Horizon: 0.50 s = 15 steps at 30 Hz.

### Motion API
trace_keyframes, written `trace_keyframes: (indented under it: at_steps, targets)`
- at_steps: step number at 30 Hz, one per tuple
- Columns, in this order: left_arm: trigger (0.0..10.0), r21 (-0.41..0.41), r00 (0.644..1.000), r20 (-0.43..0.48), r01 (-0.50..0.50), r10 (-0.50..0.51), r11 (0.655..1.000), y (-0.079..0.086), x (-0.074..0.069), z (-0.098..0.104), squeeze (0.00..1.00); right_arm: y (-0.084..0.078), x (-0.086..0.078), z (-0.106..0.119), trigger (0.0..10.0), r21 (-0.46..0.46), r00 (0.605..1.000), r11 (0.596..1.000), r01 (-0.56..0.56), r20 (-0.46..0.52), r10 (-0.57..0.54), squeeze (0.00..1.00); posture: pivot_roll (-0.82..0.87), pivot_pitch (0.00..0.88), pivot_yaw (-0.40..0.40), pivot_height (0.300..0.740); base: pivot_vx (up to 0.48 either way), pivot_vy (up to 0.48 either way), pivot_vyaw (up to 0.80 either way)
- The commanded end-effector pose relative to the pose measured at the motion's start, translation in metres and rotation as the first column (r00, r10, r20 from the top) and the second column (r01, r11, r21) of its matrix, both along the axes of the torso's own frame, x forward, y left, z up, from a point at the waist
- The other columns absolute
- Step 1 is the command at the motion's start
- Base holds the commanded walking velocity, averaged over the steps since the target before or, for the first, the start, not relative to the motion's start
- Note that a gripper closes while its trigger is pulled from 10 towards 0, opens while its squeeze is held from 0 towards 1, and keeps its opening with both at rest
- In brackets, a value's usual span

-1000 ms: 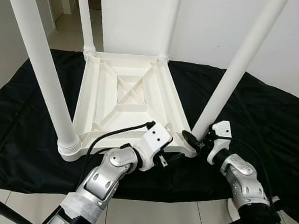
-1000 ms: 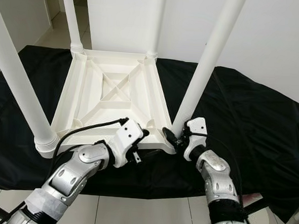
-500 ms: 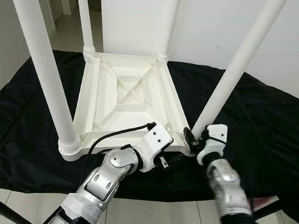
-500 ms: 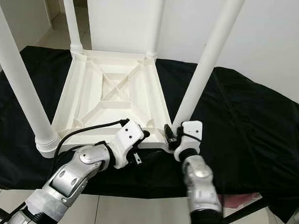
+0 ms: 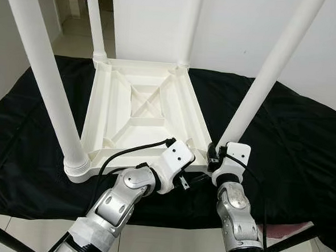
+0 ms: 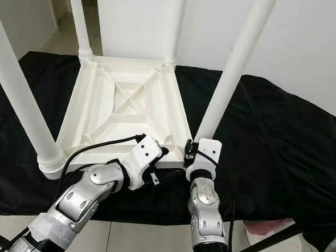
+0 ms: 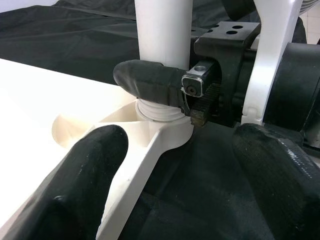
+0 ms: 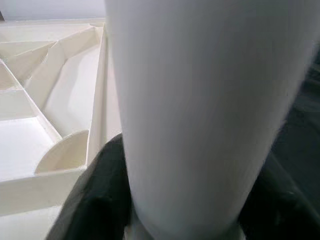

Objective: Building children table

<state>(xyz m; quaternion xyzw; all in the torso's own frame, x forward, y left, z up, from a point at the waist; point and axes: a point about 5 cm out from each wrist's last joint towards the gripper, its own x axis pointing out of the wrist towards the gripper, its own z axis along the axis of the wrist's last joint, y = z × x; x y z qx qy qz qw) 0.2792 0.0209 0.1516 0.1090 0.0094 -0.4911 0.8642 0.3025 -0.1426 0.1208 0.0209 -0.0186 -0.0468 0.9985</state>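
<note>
My right gripper (image 5: 213,154) has swung in, now clamping the near-right table leg (image 5: 260,89); left gripper (image 7: 185,200) spread at the upturned table's (image 5: 143,110) corner, black cloth (image 5: 304,140) underneath, white wall (image 5: 242,28) behind.

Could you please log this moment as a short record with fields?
table: upturned white tabletop on the black cloth, four legs standing up
right gripper: closed around the base of the near right leg
left gripper: open, straddling the tabletop's near edge by that corner
</note>
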Motion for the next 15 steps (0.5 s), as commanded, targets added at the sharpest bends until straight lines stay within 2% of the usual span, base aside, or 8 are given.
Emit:
trace_keyframes:
  at_steps: [1, 3, 6, 11, 13, 14, 15]
  targets:
    - [10.0, 0.01, 1.0, -0.005, -0.005, 0.005, 1.0, -0.002, -0.001, -0.003, 0.0, -0.003, -0.005, -0.017, 10.0, 0.007, 0.996, 1.0, 0.016, -0.083, -0.016, 1.0, 0.03, 0.028, -0.052, 0.74, 0.0, 0.0, 0.0]
    - [10.0, 0.01, 1.0, -0.004, -0.006, 0.006, 1.0, -0.002, -0.001, -0.004, 0.0, -0.003, -0.005, -0.015, 10.0, 0.008, 0.998, 1.0, 0.009, -0.068, -0.009, 1.0, 0.03, 0.027, -0.053, 0.74, 0.0, 0.0, 0.0]
    - [10.0, 0.007, 1.0, -0.004, -0.012, 0.012, 1.0, -0.002, -0.001, -0.004, 0.0, -0.006, -0.004, -0.005, 10.0, 0.016, 0.998, 0.998, -0.066, -0.017, 0.066, 1.0, 0.03, 0.027, -0.057, 0.74, 0.0, 0.0, 0.0]
    - [10.0, 0.005, 1.0, -0.003, -0.012, 0.012, 1.0, -0.002, -0.002, -0.003, 0.0, -0.014, -0.003, 0.002, 10.0, -0.04, 0.987, 0.986, -0.162, 0.005, 0.163, 1.0, 0.03, 0.028, -0.059, 0.74, 0.0, 0.0, 0.0]
    - [10.0, 0.006, 1.0, -0.003, -0.014, 0.014, 1.0, -0.001, -0.001, -0.003, 0.0, -0.024, -0.001, 0.007, 10.0, -0.078, 0.968, 0.965, -0.249, 0.008, 0.25, 0.0, 0.02, 0.03, -0.06, 0.74, 0.0, 0.0, 0.0]
    - [10.0, 0.006, 1.0, -0.003, -0.015, 0.015, 1.0, -0.001, -0.001, -0.003, 0.0, -0.028, -0.001, 0.009, 10.0, -0.099, 0.954, 0.949, -0.298, 0.007, 0.3, 0.0, 0.02, 0.03, -0.06, 0.74, 0.0, 0.0, 0.0]
    - [10.0, 0.006, 1.0, -0.003, -0.015, 0.015, 1.0, -0.001, -0.001, -0.003, 0.0, -0.028, -0.001, 0.009, 10.0, -0.099, 0.954, 0.949, -0.298, 0.007, 0.3, 0.0, 0.02, 0.03, -0.06, 0.74, 0.0, 0.0, 0.0]
